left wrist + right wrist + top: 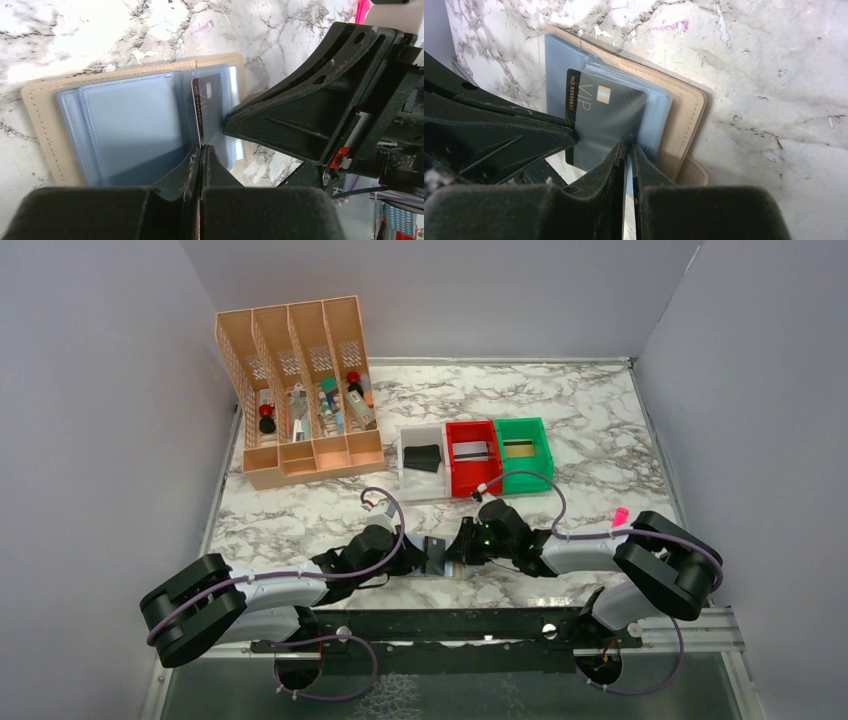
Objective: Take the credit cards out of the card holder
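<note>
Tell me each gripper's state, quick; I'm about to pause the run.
Left gripper: closed, pinching the edge of the black card.
Right gripper: closed on a clear pocket of the card holder.

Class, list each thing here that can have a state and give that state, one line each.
Tan leather-like card holder: lying open on the marble table, clear pockets up.
Black plastic credit card: sticking partly out of a clear pocket.
Left claw: shut on the black card's edge.
Right claw: shut on a clear pocket leaf of the holder.
Tall orange plastic desk organiser: upright, stocked.
</note>
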You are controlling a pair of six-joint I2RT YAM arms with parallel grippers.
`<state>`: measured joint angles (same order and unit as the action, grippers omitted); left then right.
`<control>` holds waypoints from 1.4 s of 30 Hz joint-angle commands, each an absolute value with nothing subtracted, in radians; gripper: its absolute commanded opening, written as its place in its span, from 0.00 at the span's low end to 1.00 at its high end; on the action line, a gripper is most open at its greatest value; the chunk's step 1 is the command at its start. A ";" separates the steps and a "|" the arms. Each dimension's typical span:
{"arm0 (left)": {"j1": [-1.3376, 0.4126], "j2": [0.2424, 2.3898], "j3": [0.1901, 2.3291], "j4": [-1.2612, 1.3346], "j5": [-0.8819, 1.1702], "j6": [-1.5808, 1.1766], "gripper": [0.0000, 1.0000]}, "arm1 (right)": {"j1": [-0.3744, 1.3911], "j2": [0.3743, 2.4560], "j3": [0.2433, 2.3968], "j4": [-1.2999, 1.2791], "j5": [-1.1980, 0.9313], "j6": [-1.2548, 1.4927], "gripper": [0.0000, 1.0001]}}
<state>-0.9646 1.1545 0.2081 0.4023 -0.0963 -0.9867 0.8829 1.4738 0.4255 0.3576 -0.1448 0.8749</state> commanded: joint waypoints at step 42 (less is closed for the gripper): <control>-0.827 0.860 0.229 0.126 -0.044 -0.871 0.00 | 0.887 1.264 0.550 0.081 -0.254 0.621 0.31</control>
<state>-0.8314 0.8799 0.2367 0.1654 -0.0029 -0.8780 0.8890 1.2873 0.5049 0.0456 -0.1108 0.6704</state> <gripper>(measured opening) 0.008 0.293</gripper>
